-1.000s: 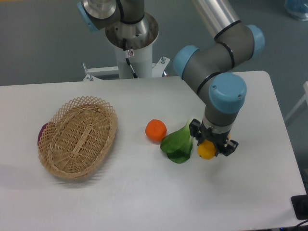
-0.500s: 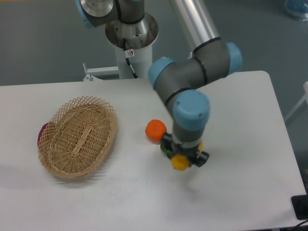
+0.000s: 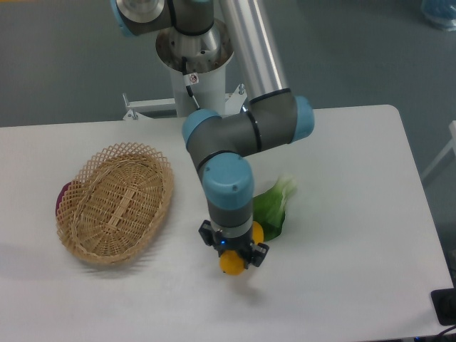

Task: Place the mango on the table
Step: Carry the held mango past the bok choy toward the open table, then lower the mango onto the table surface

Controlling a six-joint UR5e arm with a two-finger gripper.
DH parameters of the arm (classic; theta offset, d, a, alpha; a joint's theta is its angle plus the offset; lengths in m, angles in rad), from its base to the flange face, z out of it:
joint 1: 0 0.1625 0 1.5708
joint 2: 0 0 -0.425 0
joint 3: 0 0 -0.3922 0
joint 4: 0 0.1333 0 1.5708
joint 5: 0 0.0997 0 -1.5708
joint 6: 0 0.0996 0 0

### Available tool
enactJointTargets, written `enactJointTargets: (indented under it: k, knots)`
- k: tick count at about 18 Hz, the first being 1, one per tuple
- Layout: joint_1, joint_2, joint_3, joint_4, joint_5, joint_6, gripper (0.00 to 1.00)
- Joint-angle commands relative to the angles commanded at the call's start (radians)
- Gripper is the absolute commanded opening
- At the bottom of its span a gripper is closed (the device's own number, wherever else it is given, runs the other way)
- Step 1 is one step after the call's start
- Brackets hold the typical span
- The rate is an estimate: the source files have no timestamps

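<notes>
My gripper (image 3: 233,255) hangs from the arm over the front middle of the white table (image 3: 356,285), pointing down. It is shut on the mango (image 3: 231,264), a yellow fruit whose lower end shows below the fingers. A small yellow patch also shows to the right of the wrist. The mango is close over the tabletop with a faint shadow under it; it does not touch the surface.
A green leafy vegetable (image 3: 274,205) lies just right of the arm, partly behind it. A woven wicker basket (image 3: 117,203) stands at the left, with a dark purple thing (image 3: 62,194) at its left rim. The arm's base (image 3: 192,57) stands behind the table.
The arm has swung left and toward the front edge, carrying the mango from beside the leafy vegetable. The round orange fruit seen earlier is now hidden behind the arm.
</notes>
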State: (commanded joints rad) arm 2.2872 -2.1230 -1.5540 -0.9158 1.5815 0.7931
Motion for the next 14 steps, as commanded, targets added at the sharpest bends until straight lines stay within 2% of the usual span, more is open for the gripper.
enactJointTargets:
  k: [5,8,12,14]
  knots:
    - [0.008,-0.023,0.006,0.008,0.002,0.023,0.42]
    - [0.029,-0.049,0.034,0.014,0.029,0.037,0.42]
    - [0.029,-0.080,0.066,0.012,0.032,0.034,0.51]
    - [0.029,-0.089,0.074,0.014,0.031,0.037,0.59]
